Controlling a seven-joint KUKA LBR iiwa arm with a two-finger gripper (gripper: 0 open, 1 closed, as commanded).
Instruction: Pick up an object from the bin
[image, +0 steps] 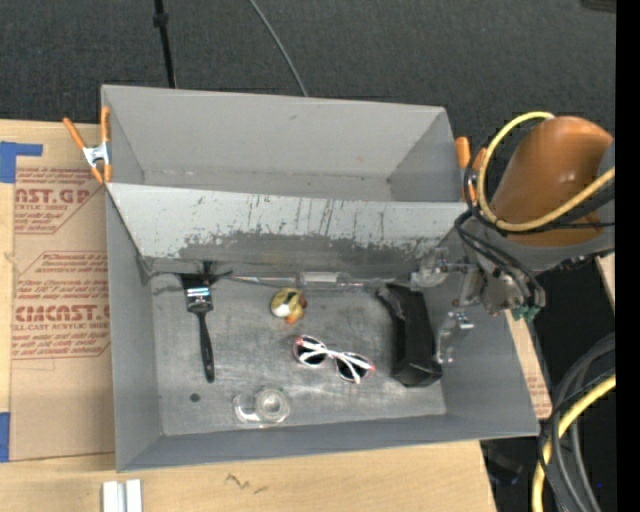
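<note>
None of the grey metal bin's (280, 130) things is lifted yet. The gripper (448, 328) hangs right of centre, just beside a chunky black oblong object (410, 340). Whether it is wide or narrow I cannot tell, and the grasp and lift remain.

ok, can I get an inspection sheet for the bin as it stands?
Surface: grey bin, floor scuffed, things lying apart.
Job's things: black block at right, next to the gripper; contact cannot be told.
Clutter: sunglasses, black-handled tool, yellow ball, clear ring.
Gripper: gripper low at the bin's right side.
Cables: yellow cable looped over orange cover.
Surroundings: dark floor behind the bin.
</note>
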